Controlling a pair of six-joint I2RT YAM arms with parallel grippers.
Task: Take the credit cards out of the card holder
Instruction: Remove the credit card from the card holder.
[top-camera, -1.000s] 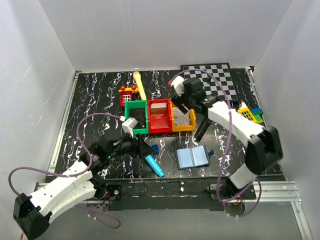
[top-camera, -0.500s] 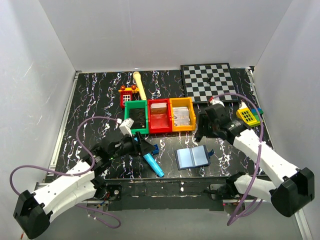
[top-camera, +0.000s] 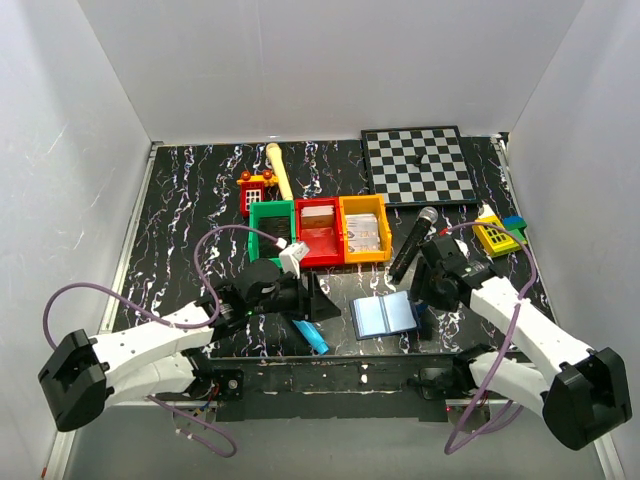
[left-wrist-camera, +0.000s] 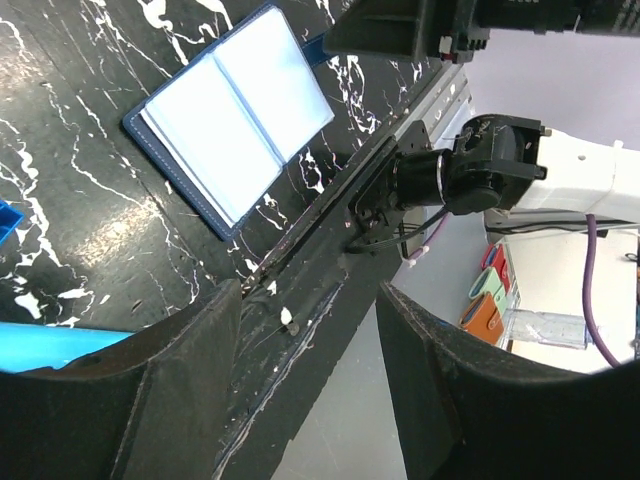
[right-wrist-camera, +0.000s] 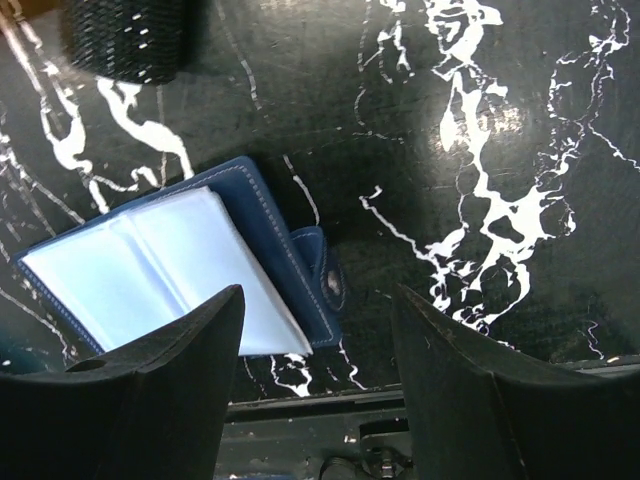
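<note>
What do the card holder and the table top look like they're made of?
Card holder: probably leather or faux leather, matte navy, with pale stitching along its edge; the light inner pockets look like frosted plastic. Table top: a glossy black sheet with white marble veining, likely printed laminate or vinyl, judging by its glare.

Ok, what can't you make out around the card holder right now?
Card holder pockets: pale and featureless in every view; cards inside cannot be told.
Cyan microphone: top view, left gripper covers its far end.
Yellow bin contents: top view, too small.
</note>
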